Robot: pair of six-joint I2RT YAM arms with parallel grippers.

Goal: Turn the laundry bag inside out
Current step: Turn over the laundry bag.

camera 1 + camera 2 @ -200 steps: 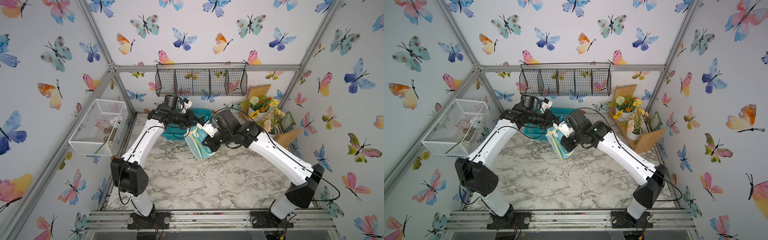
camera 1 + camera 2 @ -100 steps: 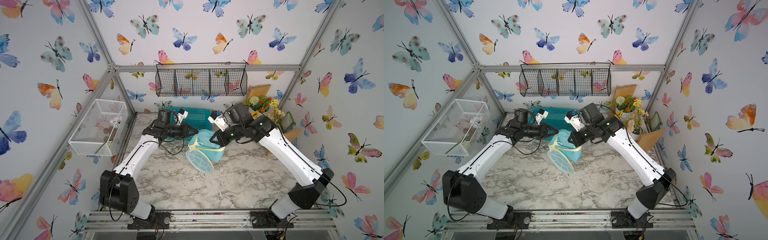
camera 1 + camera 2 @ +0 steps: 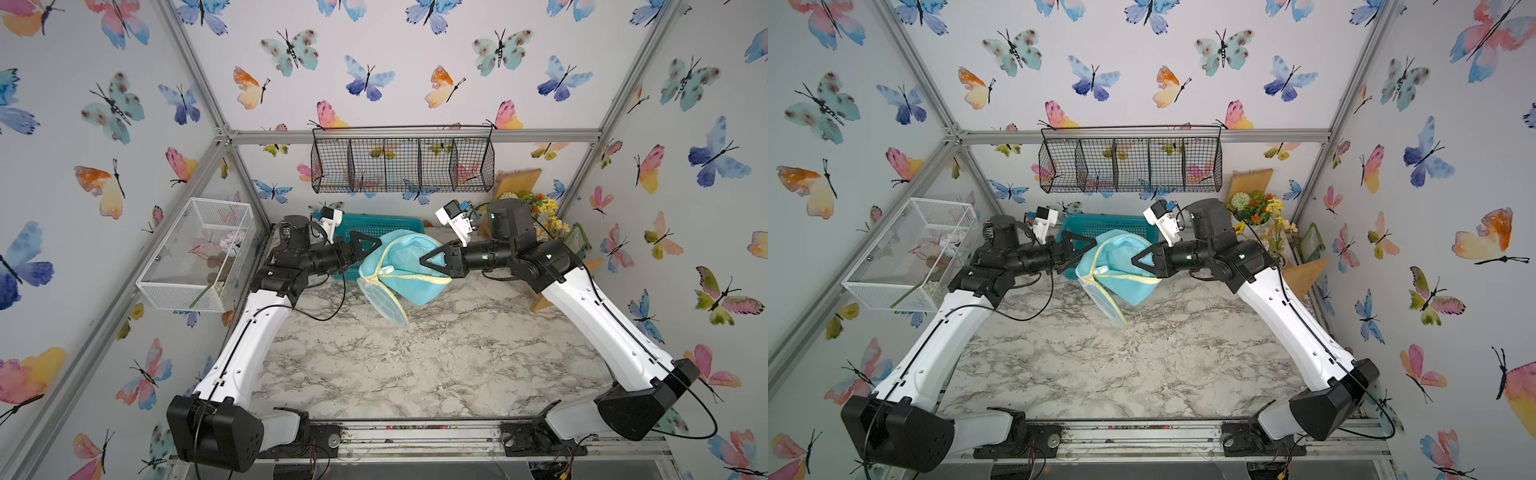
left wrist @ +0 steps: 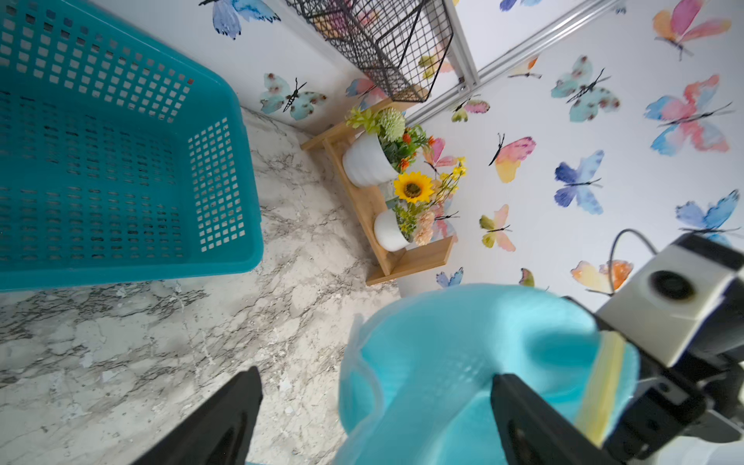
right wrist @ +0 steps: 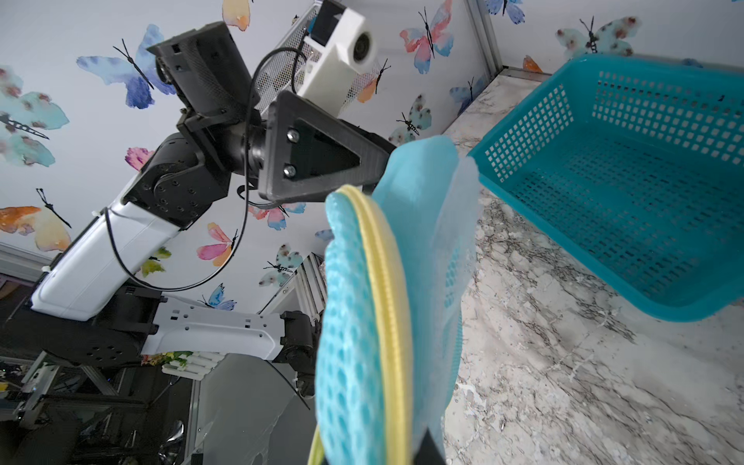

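The laundry bag [image 3: 409, 272] is light-turquoise mesh with yellow piping. It hangs above the marble table in both top views, its round end [image 3: 384, 300] drooping toward the table. My right gripper [image 3: 423, 262] is shut on the bag's yellow-piped edge [image 5: 388, 322], and its fingers are mostly hidden behind the mesh. My left gripper [image 3: 369, 248] is at the bag's opposite side. In the left wrist view its fingers [image 4: 231, 418] stand wide apart, open, with the bag's fabric [image 4: 451, 362] partly between them and against one finger.
A rigid teal slotted basket [image 3: 384, 226] stands on the table behind the bag. Flower pots on a wooden shelf [image 3: 536, 208] are at the back right. A black wire basket [image 3: 401, 166] hangs on the back wall. A white mesh box [image 3: 199, 253] sticks out from the left wall.
Both grippers drew apart from the centre, stretching the bag between them. The left gripper then opened and let go. The bag now hangs from the right gripper alone.
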